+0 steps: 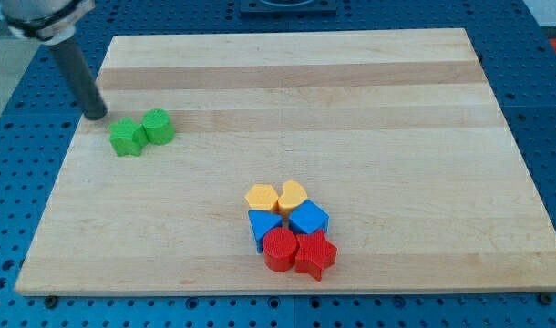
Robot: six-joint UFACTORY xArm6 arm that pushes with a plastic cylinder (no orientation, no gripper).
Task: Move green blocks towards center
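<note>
My tip (96, 115), a bare rod with no gripper to open, sits just up-left of the green star block (126, 138) and green cylinder (158, 126), which touch near the table's (351, 82) left edge, so pushing would drive them centreward.

The worktop (351, 100) is pale wood with faint lengthwise grain bands, set on a blue perforated base (14, 182). Two blocks are bright green: a star-like block (126, 138) and a rounded block (158, 126). Two blocks are yellow-orange (262, 197) (293, 194), two blue (263, 225) (308, 219), two red (280, 249) (316, 255). My tip (95, 115) is dark grey.
</note>
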